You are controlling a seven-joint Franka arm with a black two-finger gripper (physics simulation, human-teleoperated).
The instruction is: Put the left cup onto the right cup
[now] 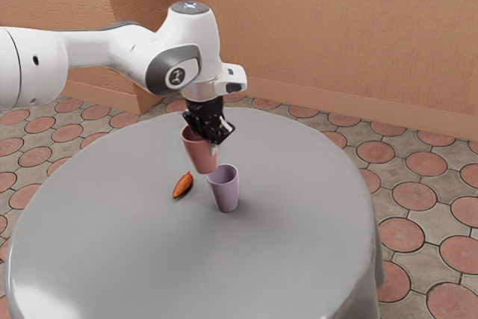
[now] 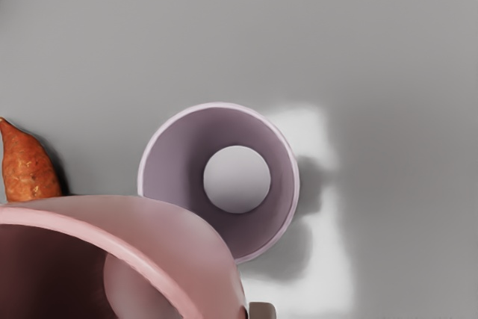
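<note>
**A:** What is at the exterior view's left?

**B:** The white arm [image 1: 104,50]. It comes in from that side and bends down over the round grey tabletop [image 1: 134,259].

**A:** And next along?

**B:** A small orange sweet potato [image 1: 183,184], lying flat on the tabletop, well clear of the edge.

**A:** Then the cups?

**B:** Yes. First the pink cup [image 1: 199,151]. It hangs in the air, off the tabletop, tilted so that its mouth leans toward the exterior view's left. The jaws are set narrow and hold it by the rim, gripping the cup wall from two sides.

**A:** Where is the other one?

**B:** Just to the right. The purple cup [image 1: 224,188] stands upright on the tabletop with its mouth open. The pink cup's base sits up beside the purple rim, on the sweet potato's side, not over the middle of the mouth. Whether the two cups touch there I cannot tell from this angle.

**A:** Does the wrist view help?

**B:** Somewhat. In it the pink cup [image 2: 134,252] looms large and covers a part of the purple cup [image 2: 179,162] at its rim. You can see down the purple cup to its pale bottom. The sweet potato [image 2: 26,169] lies near both cups.

**A:** Farther right?

**B:** Bare tabletop, then a floor [image 1: 426,184] of round reddish tiles.
</note>
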